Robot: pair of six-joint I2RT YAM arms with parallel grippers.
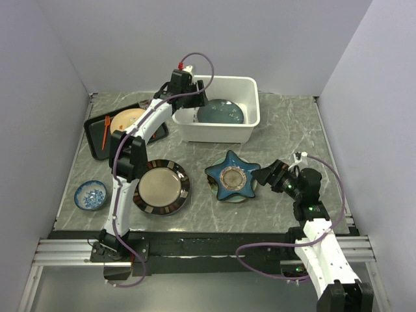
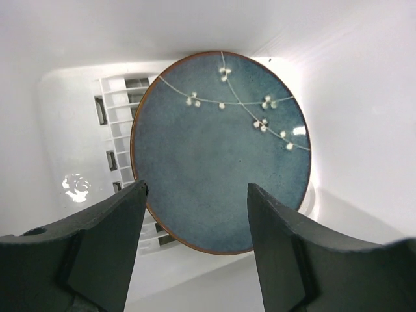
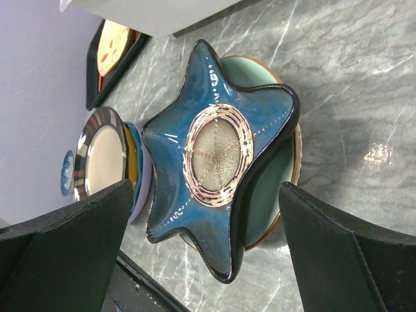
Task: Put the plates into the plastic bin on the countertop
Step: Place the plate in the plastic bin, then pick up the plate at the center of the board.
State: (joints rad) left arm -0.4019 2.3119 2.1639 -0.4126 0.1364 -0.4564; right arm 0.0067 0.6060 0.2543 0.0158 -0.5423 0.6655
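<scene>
**One plate in the tub, more to go**

The left claw point(image 2: 196, 195) hangs over the white plastic bin point(image 1: 216, 134) with its two fingers wide apart and nothing in them. Right under it, the teal plate point(image 2: 221, 149) leans in the bin, with one edge up against the wall. It is round and shiny, with thin white twigs painted on it and a brown edge.

The right claw point(image 3: 207, 184) is open too. It points at the star plate point(image 3: 218, 149), which sits on a pale green plate point(image 3: 247, 68) on the grey marble countertop point(image 1: 286, 130). The dark-rimmed plate point(image 1: 160, 186) lies on more plates to the left.

What could go wrong? The star plate is shiny and smooth, so I think it could slip out of the fingers. Its five pointy arms curl up, so the claw may only catch a thin tip. The green plate under it could get dragged along. A plate dropped into the bin could bang the teal one and chip it. The bin wall is close to the left claw, so a sideways move could bump it.
</scene>
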